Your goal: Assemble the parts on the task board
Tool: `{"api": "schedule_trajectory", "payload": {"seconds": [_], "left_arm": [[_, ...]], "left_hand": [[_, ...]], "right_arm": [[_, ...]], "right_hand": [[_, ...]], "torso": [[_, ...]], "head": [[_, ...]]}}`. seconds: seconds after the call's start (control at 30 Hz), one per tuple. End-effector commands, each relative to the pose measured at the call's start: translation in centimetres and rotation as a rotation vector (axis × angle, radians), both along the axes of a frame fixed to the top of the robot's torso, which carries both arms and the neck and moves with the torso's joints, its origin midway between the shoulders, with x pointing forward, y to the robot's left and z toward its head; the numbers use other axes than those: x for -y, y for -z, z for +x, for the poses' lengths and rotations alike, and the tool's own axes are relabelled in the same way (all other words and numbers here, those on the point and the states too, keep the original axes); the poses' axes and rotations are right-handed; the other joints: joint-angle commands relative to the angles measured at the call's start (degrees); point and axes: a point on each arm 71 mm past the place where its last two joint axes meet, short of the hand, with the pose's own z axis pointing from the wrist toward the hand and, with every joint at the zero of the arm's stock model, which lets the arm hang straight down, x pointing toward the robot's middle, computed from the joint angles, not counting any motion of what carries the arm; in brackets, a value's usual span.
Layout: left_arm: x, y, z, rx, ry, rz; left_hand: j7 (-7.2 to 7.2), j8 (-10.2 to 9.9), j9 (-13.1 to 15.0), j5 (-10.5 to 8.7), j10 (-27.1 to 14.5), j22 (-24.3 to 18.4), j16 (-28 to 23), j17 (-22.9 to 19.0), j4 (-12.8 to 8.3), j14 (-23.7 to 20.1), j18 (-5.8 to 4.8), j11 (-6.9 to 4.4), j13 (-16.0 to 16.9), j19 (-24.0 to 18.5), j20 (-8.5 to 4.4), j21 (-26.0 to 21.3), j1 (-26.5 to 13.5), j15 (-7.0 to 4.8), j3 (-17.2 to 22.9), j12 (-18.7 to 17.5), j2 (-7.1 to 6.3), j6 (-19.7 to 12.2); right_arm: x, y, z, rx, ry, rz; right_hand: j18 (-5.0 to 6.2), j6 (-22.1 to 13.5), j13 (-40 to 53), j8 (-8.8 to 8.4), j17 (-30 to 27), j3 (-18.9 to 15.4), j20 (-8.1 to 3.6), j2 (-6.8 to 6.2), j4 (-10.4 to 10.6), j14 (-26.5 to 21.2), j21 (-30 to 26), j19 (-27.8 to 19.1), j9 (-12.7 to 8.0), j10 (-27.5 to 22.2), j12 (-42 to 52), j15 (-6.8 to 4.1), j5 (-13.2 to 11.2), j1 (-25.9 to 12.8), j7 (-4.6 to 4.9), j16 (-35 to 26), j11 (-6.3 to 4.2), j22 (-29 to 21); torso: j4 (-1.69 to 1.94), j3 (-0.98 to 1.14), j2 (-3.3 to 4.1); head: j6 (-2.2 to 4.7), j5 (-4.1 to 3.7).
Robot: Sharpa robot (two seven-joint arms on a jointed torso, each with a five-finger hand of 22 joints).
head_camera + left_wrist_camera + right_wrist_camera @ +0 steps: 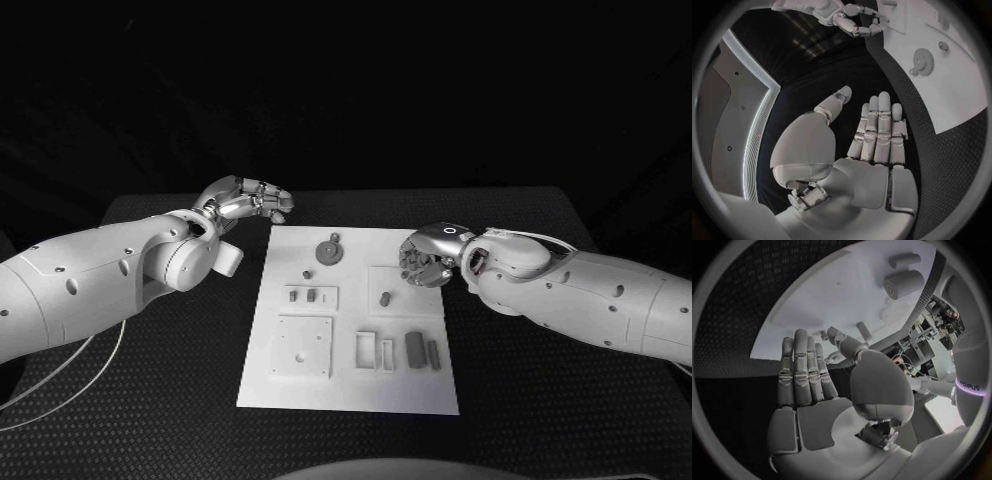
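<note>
Our left silver hand point(253, 199) hovers over the black tabletop point(173, 360) just off the far left corner of the flat white rectangular task board point(351, 385); the left wrist view shows its fingers point(879, 127) straight and side by side, the thumb apart, nothing held; our right silver hand point(431, 255) sits above the board's right edge toward the far side, its fingers point(801, 370) likewise extended and empty in the right wrist view, and it also shows in the left wrist view point(856, 20). Outward from the right hand, a small grey peg point(385, 298) stands on the board close beside it; a round grey gear-like disc point(332, 250) lies near the board's far edge, between the two hands; a tiny grey stud point(307, 273) sits just nearer us than the disc; two short grey pins point(303, 295) stand in a raised oblong block toward the left edge; a larger white square plate point(303, 347) lies nearer the near left corner; two dark grey bars point(421, 349) lie flat toward the near right, with pale slotted frames point(374, 350) just beside them.
</note>
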Motion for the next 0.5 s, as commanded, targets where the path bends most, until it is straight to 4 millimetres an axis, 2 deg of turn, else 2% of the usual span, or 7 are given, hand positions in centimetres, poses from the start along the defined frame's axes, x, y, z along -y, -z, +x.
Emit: {"api": "schedule_trajectory", "payload": {"seconds": [0.03, 0.27, 0.5], "left_arm": [[0.21, -0.15, 0.02, 0.006, 0.006, -0.025], [0.27, -0.12, 0.05, 0.004, 0.006, -0.026], [0.27, -0.10, 0.06, 0.001, 0.004, -0.026]], "left_hand": [[0.54, 0.32, -0.08, 0.04, 0.12, -0.06, -0.40, 0.14, -0.19, 0.40, 0.98, 0.40, -0.07, 0.48, 0.06, -0.33, -0.01, -0.14, -0.15, -0.23, 0.75, 0.02], [0.69, 0.32, -0.12, 0.05, 0.11, -0.06, -0.51, 0.38, -0.18, 0.53, 0.98, 0.43, -0.12, 0.60, 0.02, -0.38, -0.03, -0.19, -0.17, -0.29, 0.81, -0.05], [0.93, 0.26, -0.19, 0.09, 0.11, -0.06, -0.66, 0.69, -0.14, 0.66, 0.98, 0.45, -0.19, 0.74, -0.02, -0.45, -0.07, -0.23, -0.19, -0.38, 0.88, -0.25]], "right_arm": [[-0.35, 0.16, -0.11, 0.005, -0.015, -0.020], [-0.94, 0.43, -0.24, 0.001, -0.028, -0.030], [-1.31, 0.95, -0.45, -0.003, -0.037, -0.043]], "right_hand": [[0.76, 0.62, 0.05, 0.39, 0.08, 0.49, 0.04, -0.39, 0.02, 0.30, -0.41, 0.03, 0.07, 0.30, -0.32, 0.05, -0.36, -0.05, -0.01, -0.44, 0.07, 0.06], [0.76, 1.32, 0.24, 0.60, 0.33, 1.11, 0.14, -0.10, 0.07, 0.13, -0.58, -0.15, 0.13, 0.45, -0.72, 0.13, -0.52, -0.06, -0.23, -0.77, 0.10, 0.15], [0.76, 2.05, 0.66, 0.80, 0.79, 2.79, 0.15, 0.55, 0.19, 0.27, -0.64, 0.00, 0.22, 1.27, -0.88, 0.04, -0.69, 0.09, -0.52, -0.95, -0.14, 0.31]], "torso": [[0.02, 0.06, 0.00], [0.02, 0.01, 0.00], [-0.03, 0.06, 0.02]], "head": [[-0.04, 0.11], [-0.17, 0.20], [-0.30, 0.27]]}}
